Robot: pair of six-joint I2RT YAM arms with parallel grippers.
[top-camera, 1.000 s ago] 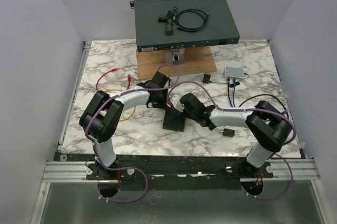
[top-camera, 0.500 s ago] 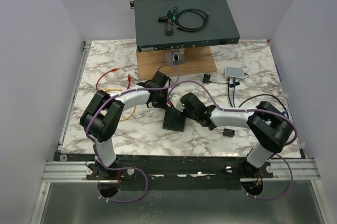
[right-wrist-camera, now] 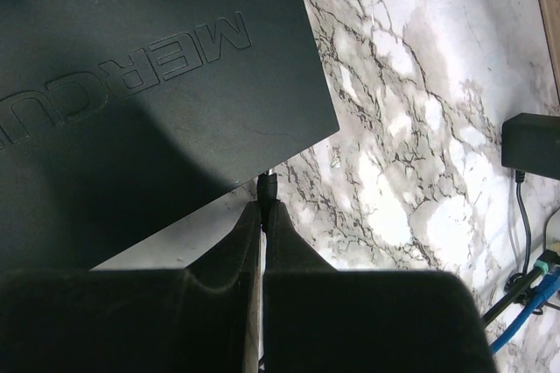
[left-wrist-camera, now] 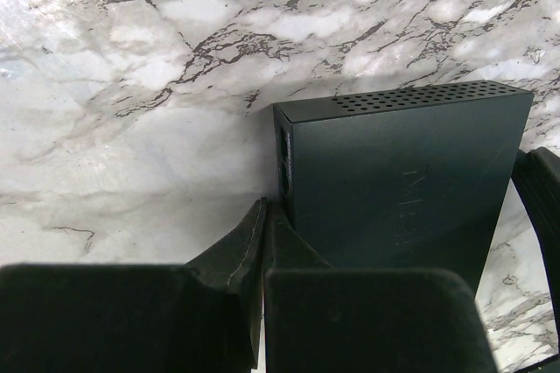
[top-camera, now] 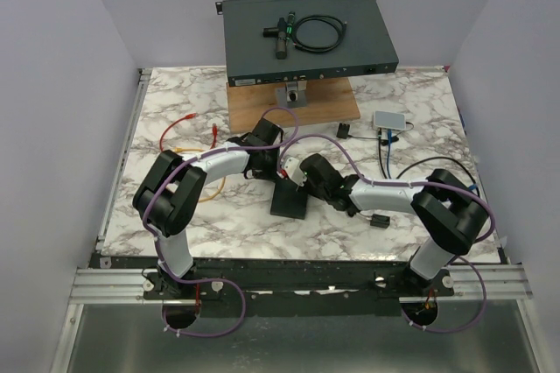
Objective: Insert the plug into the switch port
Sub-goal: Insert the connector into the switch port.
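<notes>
- Both pincers are fully shut. The left pincer (left-wrist-camera: 264,208) has nothing in it. The right pincer (right-wrist-camera: 264,202) shows a small dark speck right at its tips, and we cannot tell what that is.
- The switch (left-wrist-camera: 402,180) lies flat on the table (left-wrist-camera: 131,84), just ahead and to the right of the left pincer. Its port face (left-wrist-camera: 284,158) is turned towards that pincer. A corner of the switch sits just beside the right pincer's tips.
- One plug we can pick out is the one on the red cable (top-camera: 179,123). That plug (top-camera: 216,133) lies loose on the table, a little way off to the left pincer's outer side.
- We judge the switch light and smooth-sided, so it will likely slide when pushed. It should be braced on the side opposite the ports.
- The plug looks small and rigid, and its cable looks limp. We would pinch the plug body across its flat sides, just behind the nose, never the cable.
</notes>
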